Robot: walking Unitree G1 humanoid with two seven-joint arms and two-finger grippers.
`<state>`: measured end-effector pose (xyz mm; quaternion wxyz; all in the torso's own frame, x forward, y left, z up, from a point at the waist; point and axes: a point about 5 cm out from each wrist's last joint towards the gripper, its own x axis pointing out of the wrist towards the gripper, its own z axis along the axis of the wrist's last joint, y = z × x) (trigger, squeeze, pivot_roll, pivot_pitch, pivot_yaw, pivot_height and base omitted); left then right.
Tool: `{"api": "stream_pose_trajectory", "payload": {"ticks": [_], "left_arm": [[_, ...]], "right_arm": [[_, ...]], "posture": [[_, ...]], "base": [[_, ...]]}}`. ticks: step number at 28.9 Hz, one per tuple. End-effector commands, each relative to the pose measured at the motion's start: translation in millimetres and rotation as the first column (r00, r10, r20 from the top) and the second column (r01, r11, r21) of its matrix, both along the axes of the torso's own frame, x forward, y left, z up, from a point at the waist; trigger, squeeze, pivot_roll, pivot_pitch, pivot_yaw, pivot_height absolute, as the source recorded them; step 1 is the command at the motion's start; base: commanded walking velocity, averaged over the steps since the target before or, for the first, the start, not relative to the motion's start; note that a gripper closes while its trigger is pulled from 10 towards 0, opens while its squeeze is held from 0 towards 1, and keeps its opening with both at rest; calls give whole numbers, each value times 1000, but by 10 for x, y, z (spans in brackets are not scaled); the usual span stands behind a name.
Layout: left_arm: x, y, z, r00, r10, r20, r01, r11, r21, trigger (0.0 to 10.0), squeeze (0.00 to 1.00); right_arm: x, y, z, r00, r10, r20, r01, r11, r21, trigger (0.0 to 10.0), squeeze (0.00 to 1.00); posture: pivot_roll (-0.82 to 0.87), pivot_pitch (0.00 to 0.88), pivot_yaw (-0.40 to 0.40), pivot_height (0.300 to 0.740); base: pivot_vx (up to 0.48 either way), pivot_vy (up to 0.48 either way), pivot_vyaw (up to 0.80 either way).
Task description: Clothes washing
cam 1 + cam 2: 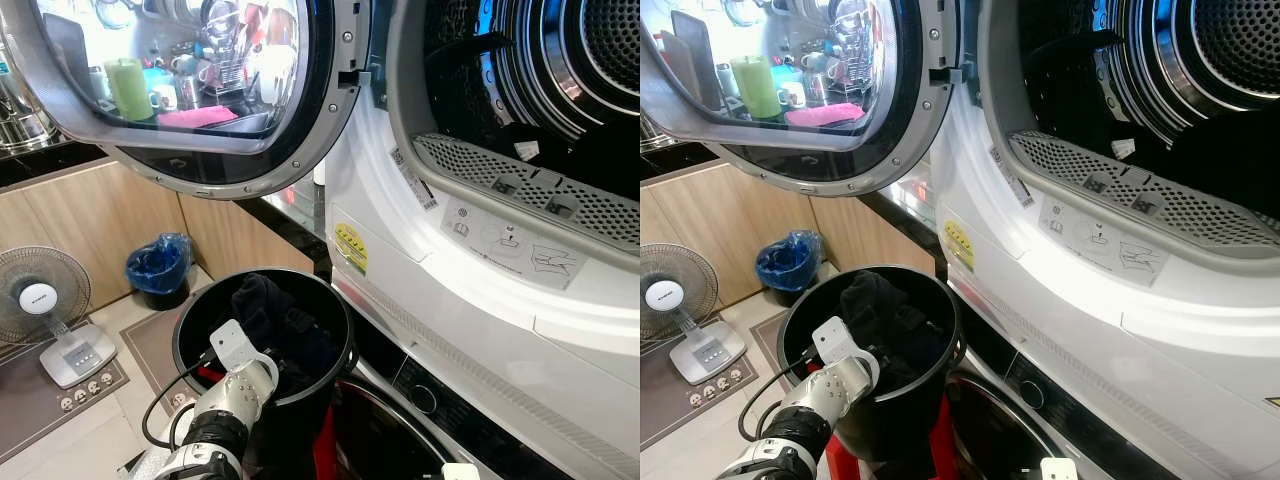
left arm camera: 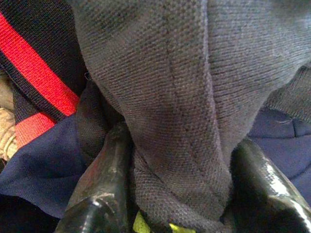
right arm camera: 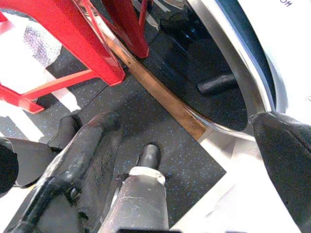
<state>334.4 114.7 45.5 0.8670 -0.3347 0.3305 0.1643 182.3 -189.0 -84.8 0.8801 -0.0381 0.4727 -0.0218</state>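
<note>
A black bucket [image 1: 190, 312] stands in front of the stacked machines and holds dark clothes [image 1: 272, 318]. My left arm [image 1: 238, 388] reaches down into it. In the left wrist view my left gripper [image 2: 180, 145] is shut on a fold of a dark grey knit garment [image 2: 184, 82], with one black finger on each side. Navy cloth [image 2: 43, 165] and a black piece with red stripes [image 2: 39, 77] lie under it. The upper machine's drum [image 1: 545, 60] is open and its round door [image 1: 200, 90] swings out to the left. My right gripper [image 3: 184, 121] hangs open above the floor.
A lower machine's door [image 1: 400, 425] sits just to the right of the bucket. Red stool legs [image 3: 73, 43] stand on the dark mat beside the machine's base. A white fan [image 1: 40, 300], a brown floor mat and a blue-lined bin [image 1: 158, 265] are to the left by the wooden cabinets.
</note>
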Motion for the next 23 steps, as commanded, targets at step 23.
{"api": "stream_pose_trajectory", "payload": {"ticks": [23], "left_arm": [[-50,44,-81,999,39,-20,-39,999,23,0,0]], "right_arm": [[-41,70,-27,1000,25,-14,-25,999,30,10000,0]], "posture": [[38,12,-40,740]], "base": [[0,0,0]]}}
